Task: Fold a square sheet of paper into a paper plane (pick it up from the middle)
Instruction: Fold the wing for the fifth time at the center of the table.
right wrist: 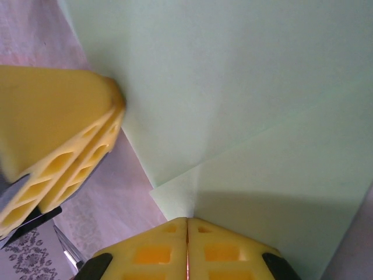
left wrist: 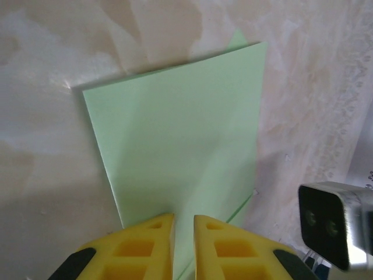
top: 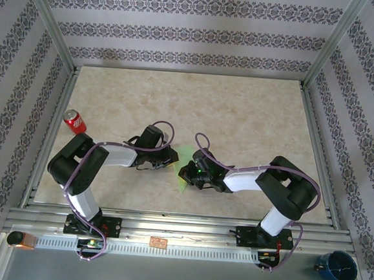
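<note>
In the lower centre of the top view, left hand (left wrist: 183, 219) and right hand (right wrist: 186, 220) are both at the folded paper (left wrist: 175, 134).

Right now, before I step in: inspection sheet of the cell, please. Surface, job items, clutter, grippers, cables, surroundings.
Surface: beige marbled tabletop, no spills seen.
Job's things: light green paper, partly folded, lying between the two grippers.
Clutter: red soda can at the table's left edge; blue cup off the table, near right; orange-brown box off the table, near left.
Grippers: left gripper slightly open over the paper; right gripper shut, tips at a folded flap, grip unclear.
Cables: purple cables loop along both arms, off the paper.
Surroundings: patterned walls, aluminium frame.
</note>
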